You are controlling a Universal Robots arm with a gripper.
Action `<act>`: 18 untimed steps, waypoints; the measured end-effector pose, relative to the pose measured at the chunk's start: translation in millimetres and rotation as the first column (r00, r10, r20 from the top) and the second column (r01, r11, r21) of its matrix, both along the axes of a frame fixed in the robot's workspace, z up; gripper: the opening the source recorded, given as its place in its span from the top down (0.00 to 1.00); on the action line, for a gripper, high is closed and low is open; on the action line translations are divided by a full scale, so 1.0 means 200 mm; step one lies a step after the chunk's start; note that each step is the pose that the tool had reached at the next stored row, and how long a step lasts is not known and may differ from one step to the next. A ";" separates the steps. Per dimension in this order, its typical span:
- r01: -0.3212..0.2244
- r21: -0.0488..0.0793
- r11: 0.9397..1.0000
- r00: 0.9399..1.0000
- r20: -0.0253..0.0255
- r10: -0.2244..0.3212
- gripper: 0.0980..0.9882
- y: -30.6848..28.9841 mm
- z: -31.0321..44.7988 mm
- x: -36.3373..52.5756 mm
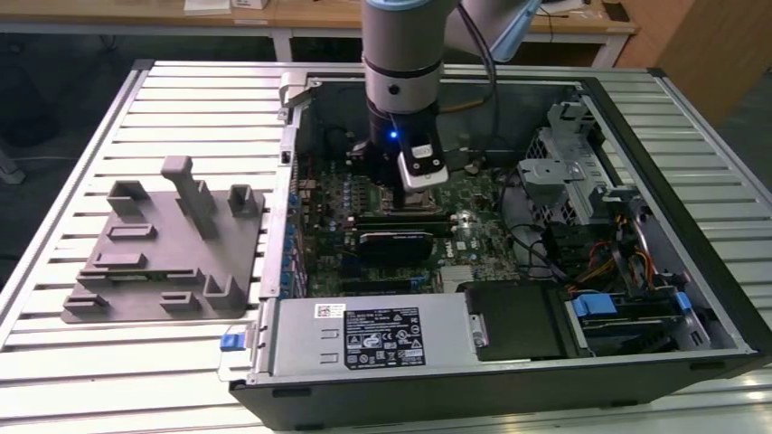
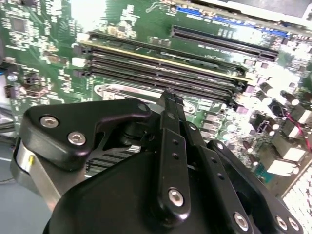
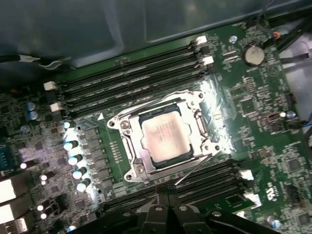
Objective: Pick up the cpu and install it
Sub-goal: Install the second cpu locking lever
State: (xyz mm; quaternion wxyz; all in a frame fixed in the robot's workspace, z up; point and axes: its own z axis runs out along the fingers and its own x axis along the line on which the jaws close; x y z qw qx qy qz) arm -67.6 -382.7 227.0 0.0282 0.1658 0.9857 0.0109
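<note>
Chip down: the cpu (image 3: 165, 135) sits flat inside its metal socket frame (image 3: 127, 127) mid-motherboard (image 3: 253, 112), between the memory slots. The gripper (image 3: 168, 197) hangs just above, fingers pressed together, holding nothing.

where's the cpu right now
In the first wrist view, the silvery square cpu lies flat in the metal-framed socket on the green motherboard, between the two banks of black memory slots.
</note>
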 end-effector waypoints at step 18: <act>-0.045 0.053 0.998 0.999 -0.016 0.046 0.99 -0.024 -0.042 -0.005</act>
